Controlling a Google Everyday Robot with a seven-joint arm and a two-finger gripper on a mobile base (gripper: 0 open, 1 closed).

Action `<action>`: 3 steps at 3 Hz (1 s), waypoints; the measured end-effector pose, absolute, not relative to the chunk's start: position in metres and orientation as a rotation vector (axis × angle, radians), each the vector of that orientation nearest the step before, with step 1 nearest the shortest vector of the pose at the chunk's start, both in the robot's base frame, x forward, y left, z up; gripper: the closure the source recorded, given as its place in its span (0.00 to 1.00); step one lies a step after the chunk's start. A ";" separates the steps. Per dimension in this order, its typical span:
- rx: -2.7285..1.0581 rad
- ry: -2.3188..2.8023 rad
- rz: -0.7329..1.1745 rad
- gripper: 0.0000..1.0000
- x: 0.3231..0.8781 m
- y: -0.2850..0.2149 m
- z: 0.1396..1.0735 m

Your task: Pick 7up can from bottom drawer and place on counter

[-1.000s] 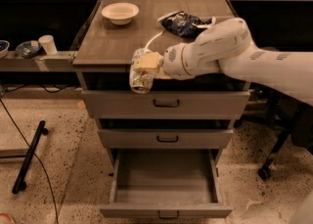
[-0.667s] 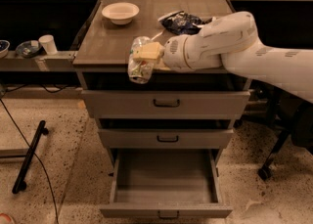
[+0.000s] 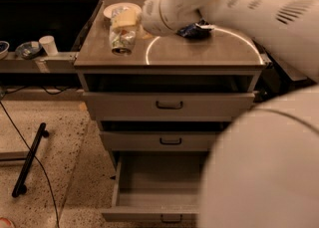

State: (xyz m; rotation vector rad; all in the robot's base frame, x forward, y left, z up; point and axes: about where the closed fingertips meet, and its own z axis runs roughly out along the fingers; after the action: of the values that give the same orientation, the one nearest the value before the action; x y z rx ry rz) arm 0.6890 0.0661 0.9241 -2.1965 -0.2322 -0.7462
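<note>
While above the counter, gripper tight around the 7up can.

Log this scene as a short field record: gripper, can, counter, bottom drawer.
gripper: shut on the 7up can, over the left part of the counter
7up can: tilted in the gripper; contact with the counter cannot be told
counter: carries a white bowl and a dark snack bag
bottom drawer: pulled open, visible part bare
</note>
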 end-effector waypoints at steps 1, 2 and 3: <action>-2.439 -0.268 -0.608 1.00 0.724 0.080 0.890; -2.709 -0.132 -0.504 1.00 0.745 0.034 0.863; -2.911 0.036 -0.480 0.86 0.751 -0.013 0.861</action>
State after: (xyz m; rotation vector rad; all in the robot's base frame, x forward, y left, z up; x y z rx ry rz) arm 0.7510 -0.0133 0.8613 -2.9106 0.0357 -0.4803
